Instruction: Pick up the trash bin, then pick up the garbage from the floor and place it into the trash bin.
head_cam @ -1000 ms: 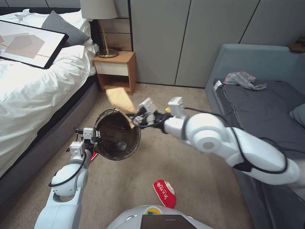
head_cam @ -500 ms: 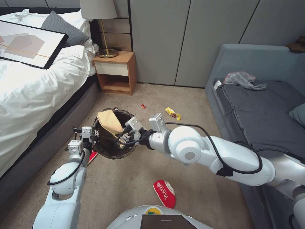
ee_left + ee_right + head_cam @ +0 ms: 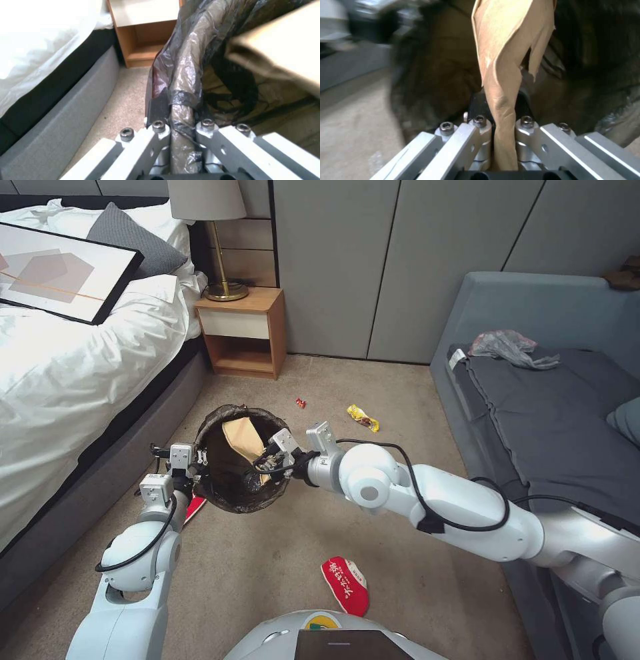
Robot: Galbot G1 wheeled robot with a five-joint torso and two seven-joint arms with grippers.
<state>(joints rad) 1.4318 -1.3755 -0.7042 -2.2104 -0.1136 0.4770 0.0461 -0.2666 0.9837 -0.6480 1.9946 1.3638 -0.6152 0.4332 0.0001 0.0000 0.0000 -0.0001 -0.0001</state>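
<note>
Fingers (image 3: 480,140) of the right gripper (image 3: 265,460) are pinched on the twisted lower end of the brown paper bag (image 3: 244,437), as seen in the right wrist view, where the paper (image 3: 506,62) is clamped between both jaws. From the head view, this gripper is positioned over the mouth of the trash bin (image 3: 267,417), and most of the paper bag is located inside the bin opening, leaning toward the far side. The bin is held off the carpet (image 3: 413,580) by the left gripper (image 3: 195,463), which is closed on the near-left part of the rim; in the left wrist view the rim (image 3: 181,120), wrapped in the dark bag liner (image 3: 186,62), is gripped between the 2 fingers (image 3: 156,140). A shiny item is visible at the bottom of the bin. On the carpet, 1 red-and-white packet (image 3: 345,585) lies near the robot base, a yellow wrapper (image 3: 363,417) and a small red piece (image 3: 301,403) lie beyond the bin, and a red item (image 3: 194,508) is partly visible beneath the bin. A bed (image 3: 60,360) stands to the left, a nightstand (image 3: 243,330) at the far wall, and a sofa (image 3: 553,413) to the right with a grey plastic bag (image 3: 510,347) on it.
</note>
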